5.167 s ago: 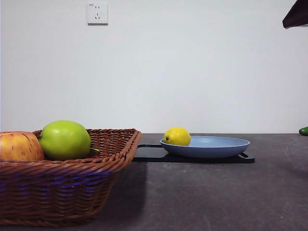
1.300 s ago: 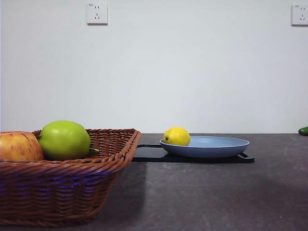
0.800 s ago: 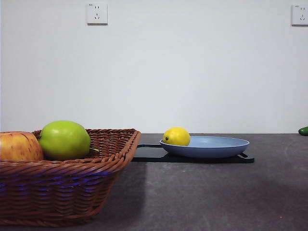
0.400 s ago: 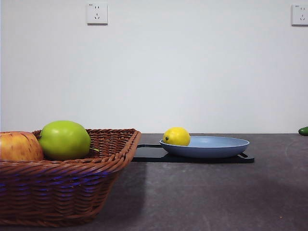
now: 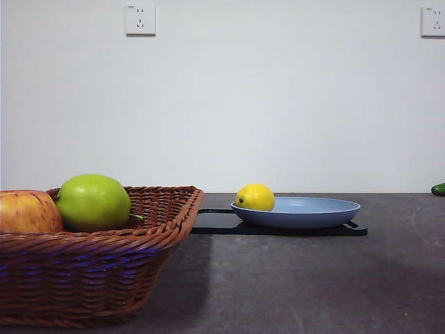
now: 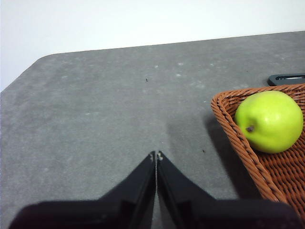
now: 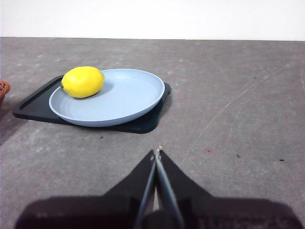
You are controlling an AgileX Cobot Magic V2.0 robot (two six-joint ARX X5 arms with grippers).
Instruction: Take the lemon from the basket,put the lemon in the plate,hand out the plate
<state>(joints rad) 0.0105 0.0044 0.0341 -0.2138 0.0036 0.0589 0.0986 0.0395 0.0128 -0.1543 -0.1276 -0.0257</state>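
Lemon [image 7: 83,81] sits in plate [image 7: 110,97]; handout pending.
Right pincer [image 7: 156,153] closed, empty, nearer the plate; left pincer [image 6: 156,155] closed, by basket [image 6: 267,157].

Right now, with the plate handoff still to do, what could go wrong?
1. The lemon lies near the rim of the plate, not centred; a tilt in lifting could roll it off.
2. The plate sits on a black tray, so a low grab might catch the tray too.
3. The right gripper is shut and clear of the plate; it must open first.
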